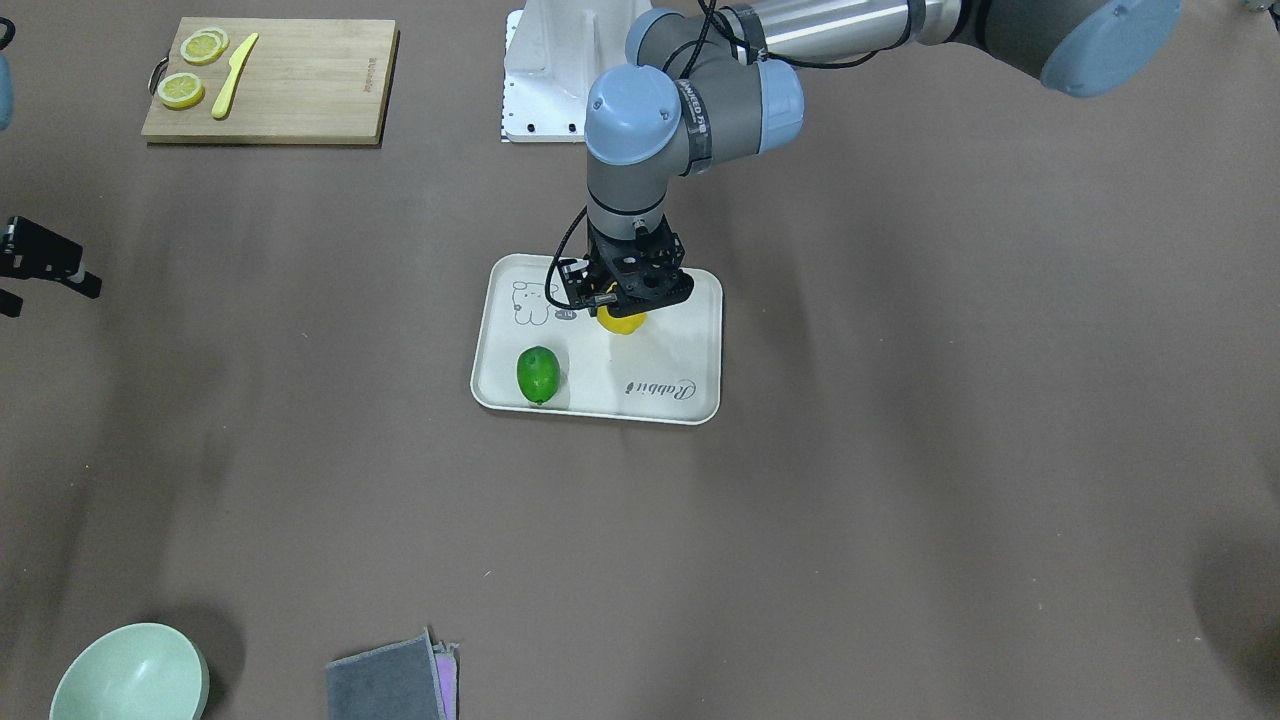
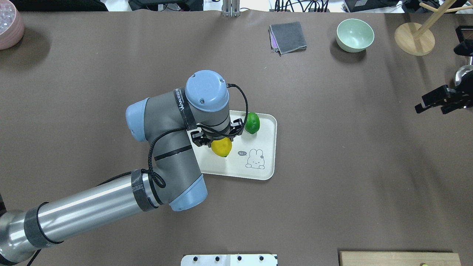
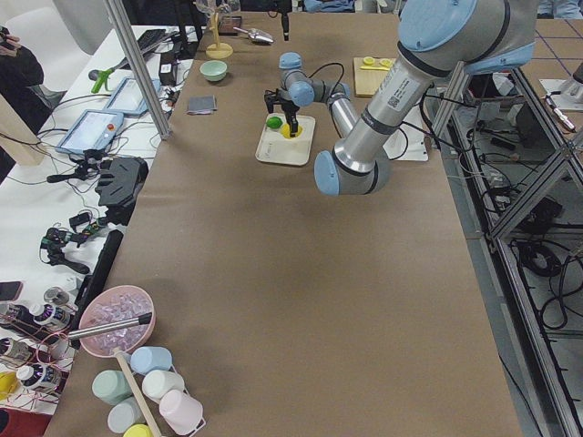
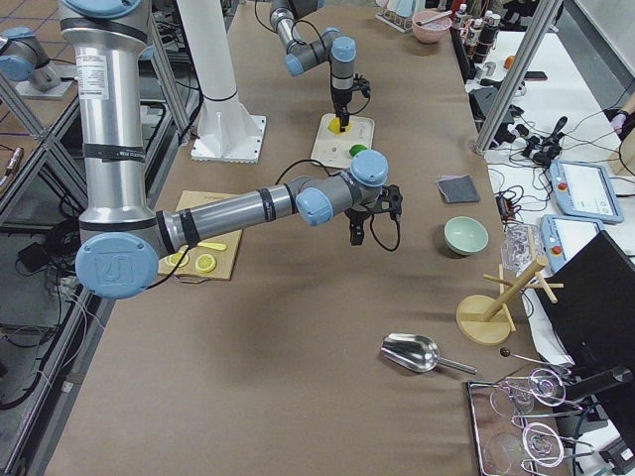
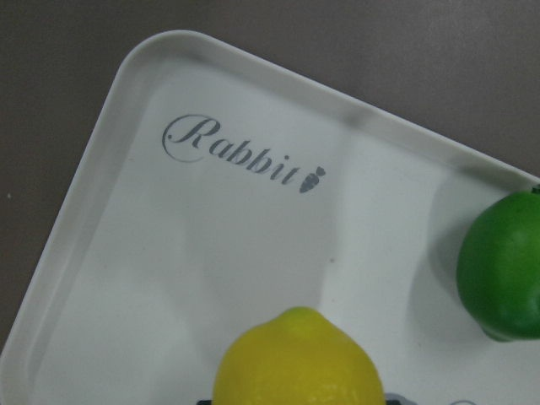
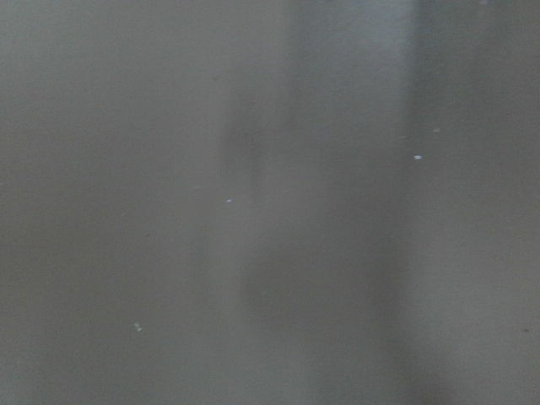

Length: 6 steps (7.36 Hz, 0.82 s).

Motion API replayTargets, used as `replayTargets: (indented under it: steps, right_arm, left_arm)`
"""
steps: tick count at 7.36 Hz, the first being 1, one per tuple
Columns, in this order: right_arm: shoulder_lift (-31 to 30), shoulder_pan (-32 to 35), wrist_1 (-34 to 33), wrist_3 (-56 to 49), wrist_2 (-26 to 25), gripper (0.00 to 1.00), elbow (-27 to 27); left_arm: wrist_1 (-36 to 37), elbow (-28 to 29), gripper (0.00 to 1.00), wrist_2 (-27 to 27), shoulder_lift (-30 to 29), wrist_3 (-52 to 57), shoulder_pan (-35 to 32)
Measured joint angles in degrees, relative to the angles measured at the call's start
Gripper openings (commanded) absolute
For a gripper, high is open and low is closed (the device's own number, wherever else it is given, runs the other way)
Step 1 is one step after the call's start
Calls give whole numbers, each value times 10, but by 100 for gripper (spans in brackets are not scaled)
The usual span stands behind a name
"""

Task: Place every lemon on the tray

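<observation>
The cream-white tray [image 1: 660, 375] printed "Rabbit" lies mid-table. The green lemon [image 1: 538, 375] rests on the tray near one corner; it also shows in the overhead view [image 2: 252, 122] and the left wrist view [image 5: 502, 270]. My left gripper [image 1: 625, 300] points straight down over the tray, opening above the yellow lemon [image 1: 622, 322], which rests on the tray floor [image 5: 169, 253]. The yellow lemon fills the bottom of the left wrist view [image 5: 295, 359]. My right gripper [image 2: 430, 110] is open and empty, far off at the table's side.
A wooden cutting board [image 1: 300, 90] with lemon slices [image 1: 181, 90] and a yellow knife [image 1: 234, 75] lies near the robot's right side. A green bowl [image 2: 354, 35], a folded grey cloth [image 2: 288, 37] and a wooden stand [image 2: 414, 38] are at the far edge.
</observation>
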Motion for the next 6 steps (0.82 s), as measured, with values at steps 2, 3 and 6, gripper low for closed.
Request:
replayTargets:
  steps: [2,3,6]
  right_arm:
    - [-17,53,-61,-57,-33,100,-2]
    - [-21,77,-97,-105,-38,100,-4]
    - [-25,144,-174,-238,-40,100,-37]
  left_arm:
    - [-2,-3,98,-1,1,1,-3]
    - [-1,-10,98,-7,4,1,-9]
    - [20,-76,98,-91,75,84,-98]
